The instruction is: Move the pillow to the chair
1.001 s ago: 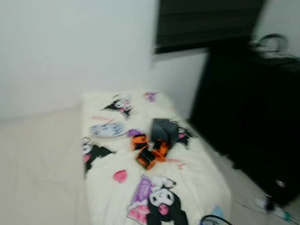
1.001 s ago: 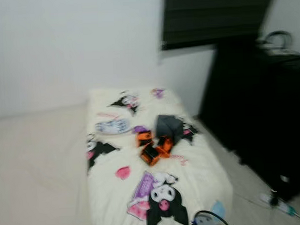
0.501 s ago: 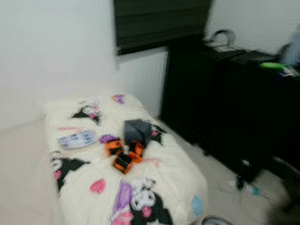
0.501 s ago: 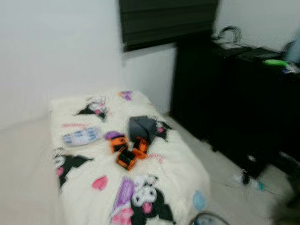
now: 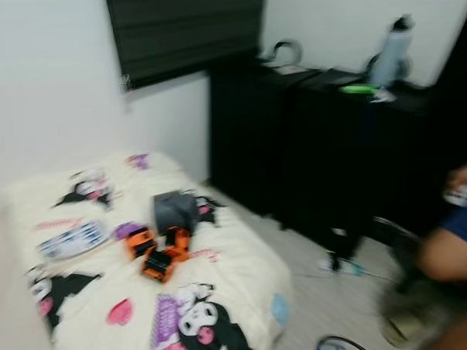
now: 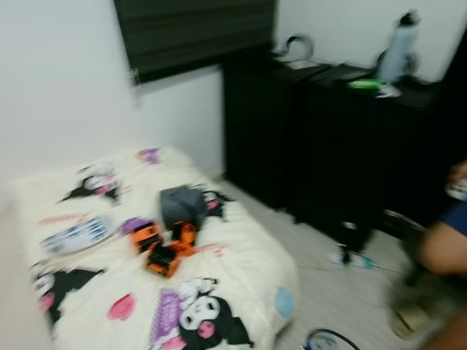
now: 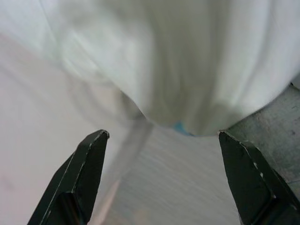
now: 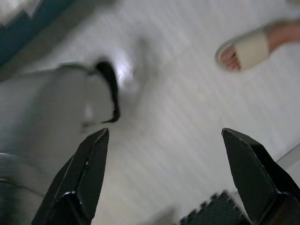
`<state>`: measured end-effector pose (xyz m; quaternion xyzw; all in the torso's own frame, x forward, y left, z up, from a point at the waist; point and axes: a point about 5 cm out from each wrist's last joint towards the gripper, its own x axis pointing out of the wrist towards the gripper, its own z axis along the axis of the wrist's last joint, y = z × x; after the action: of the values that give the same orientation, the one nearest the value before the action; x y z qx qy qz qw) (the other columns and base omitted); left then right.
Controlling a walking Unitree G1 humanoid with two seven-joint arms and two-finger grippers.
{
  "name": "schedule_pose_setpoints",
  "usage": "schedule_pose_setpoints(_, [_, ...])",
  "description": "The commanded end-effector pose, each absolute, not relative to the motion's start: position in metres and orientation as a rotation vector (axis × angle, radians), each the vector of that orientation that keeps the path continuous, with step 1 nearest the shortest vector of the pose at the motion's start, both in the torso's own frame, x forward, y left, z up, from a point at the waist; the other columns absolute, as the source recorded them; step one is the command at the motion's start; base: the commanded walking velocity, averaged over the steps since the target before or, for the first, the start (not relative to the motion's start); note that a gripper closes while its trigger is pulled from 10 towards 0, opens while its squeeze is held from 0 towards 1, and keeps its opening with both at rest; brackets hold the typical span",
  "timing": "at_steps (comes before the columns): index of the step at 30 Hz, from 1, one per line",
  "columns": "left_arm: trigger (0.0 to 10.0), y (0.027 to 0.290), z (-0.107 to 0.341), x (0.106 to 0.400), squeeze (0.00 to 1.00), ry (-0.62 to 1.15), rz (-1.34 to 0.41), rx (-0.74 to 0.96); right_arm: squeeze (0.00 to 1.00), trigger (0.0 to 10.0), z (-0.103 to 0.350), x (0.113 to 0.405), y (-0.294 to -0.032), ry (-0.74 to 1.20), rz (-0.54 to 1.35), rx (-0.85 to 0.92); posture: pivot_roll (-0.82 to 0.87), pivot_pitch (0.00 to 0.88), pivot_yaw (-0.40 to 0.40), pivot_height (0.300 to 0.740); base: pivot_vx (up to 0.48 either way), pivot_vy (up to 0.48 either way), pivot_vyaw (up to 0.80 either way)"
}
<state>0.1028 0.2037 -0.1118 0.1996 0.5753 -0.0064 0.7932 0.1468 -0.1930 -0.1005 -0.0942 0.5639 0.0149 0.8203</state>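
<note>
From the head, a cream cartoon-print bed cover [image 5: 222,276] carries a small grey pillow [image 5: 174,212] beside orange toy trucks [image 5: 161,252] — the view has swung right, so a seated person's knee [image 5: 451,247] now shows. The left gripper [image 7: 161,180] hangs with fingers wide apart over white draped cloth [image 7: 197,61]. The right gripper [image 8: 166,180] — fingers also spread — hangs above pale floor [image 8: 187,126] near a sandalled foot [image 8: 248,47].

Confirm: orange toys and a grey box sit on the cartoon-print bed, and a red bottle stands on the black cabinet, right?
Nearly. The bottle is pale blue-grey, not red; the left eye view shows it on the black cabinet. The orange toys and grey box do sit on the cartoon-print bed.
</note>
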Motion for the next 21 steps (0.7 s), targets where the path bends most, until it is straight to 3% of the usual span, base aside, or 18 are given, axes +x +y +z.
schedule_pose_setpoints(1, [10.0, 0.1998, -0.1121, 0.1042, 0.00, 1.241, -0.032, 0.433, 0.00, 10.0, -0.0995, 0.1484, -0.1962, 1.198, 0.028, -0.216, -0.13, 0.000, -0.011, 0.740, 0.000, 0.000, -0.74])
schedule_pose_setpoints(21, [10.0, 0.1981, -0.1127, 0.1029, 0.00, 1.247, -0.029, 0.422, 0.00, 10.0, -0.0995, 0.1480, -0.1975, 1.201, 0.027, -0.215, -0.13, 0.000, -0.018, 0.740, 0.000, 0.000, -0.74])
